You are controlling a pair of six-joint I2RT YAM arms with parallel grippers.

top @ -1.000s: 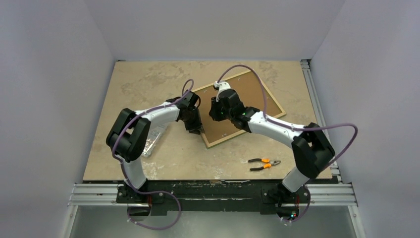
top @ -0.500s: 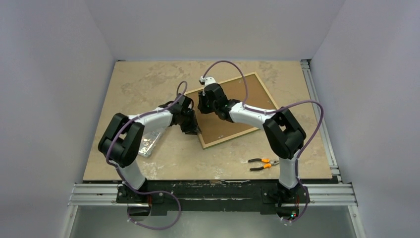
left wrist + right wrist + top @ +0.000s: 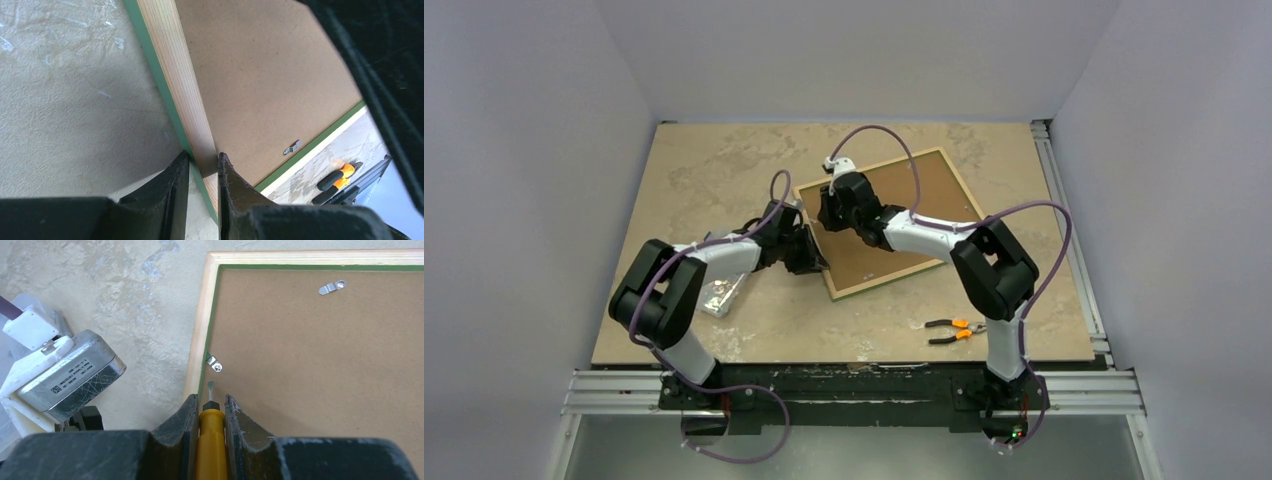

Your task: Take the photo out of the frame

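Observation:
The frame [image 3: 879, 281] lies face down on the table, its green-edged wooden rail [image 3: 175, 75] toward the left. Only the photo's plain brown back [image 3: 929, 190] shows; the print side is hidden. My left gripper [image 3: 202, 162] is shut on the frame's left rail near its front corner. My right gripper [image 3: 209, 402] is shut on a yellow-handled screwdriver [image 3: 212, 440]. The blade tip hovers just short of a small metal clip [image 3: 214, 363] at the frame's inner left edge. A second clip [image 3: 332, 287] sits by the far rail.
Orange-handled pliers [image 3: 957, 330] lie near the table's front right. A clear plastic bag [image 3: 721, 293] rests left of the frame, beside the left arm. The two wrists stand close together over the frame's left rail.
The right arm swung left over the brown back toward the frame's left rail, screwdriver in hand. The left arm kept hold of the rail, and the frame shifted slightly left.

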